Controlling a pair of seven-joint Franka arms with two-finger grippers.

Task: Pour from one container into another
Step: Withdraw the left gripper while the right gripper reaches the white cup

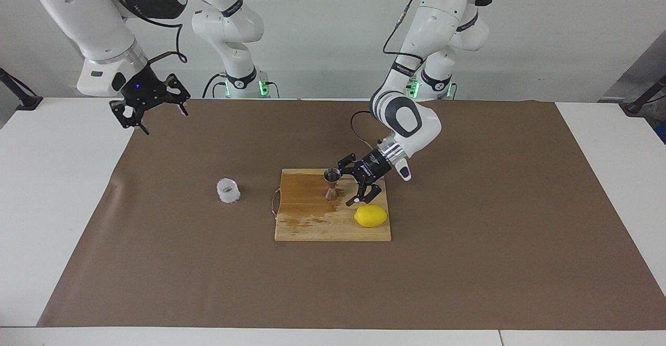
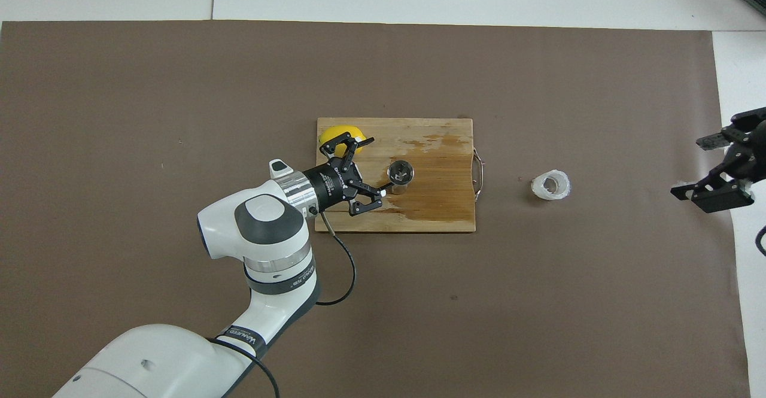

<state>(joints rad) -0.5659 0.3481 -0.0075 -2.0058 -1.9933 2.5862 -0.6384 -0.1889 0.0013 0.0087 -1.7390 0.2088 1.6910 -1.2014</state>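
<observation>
Here, worktop (image 1: 62,190) under brown mat (image 1: 468,231). Left arm bent low over cutting board (image 1: 312,226); left gripper (image 1: 347,186) just beside jigger (image 1: 331,182), fingers spread wide, holding nothing; in overhead view it partly hides lemon (image 1: 371,216). Right gripper (image 1: 156,112) raised over mat edge, fingers open, empty, arm cut off by overhead frame. Jigger upright on board. Plastic cup (image 1: 228,191) on mat toward right arm's end, contents perhaps nil. Arm lettering unreadable.

steel jigger (image 1: 332,182) upright on cutting board (image 1: 312,221), left gripper (image 1: 353,186) just beside it, jaws spread, lemon (image 1: 371,216) on board corner, plastic cup (image 1: 228,191) on brown mat (image 1: 468,263), right gripper (image 1: 156,112) raised, jaws apart
</observation>
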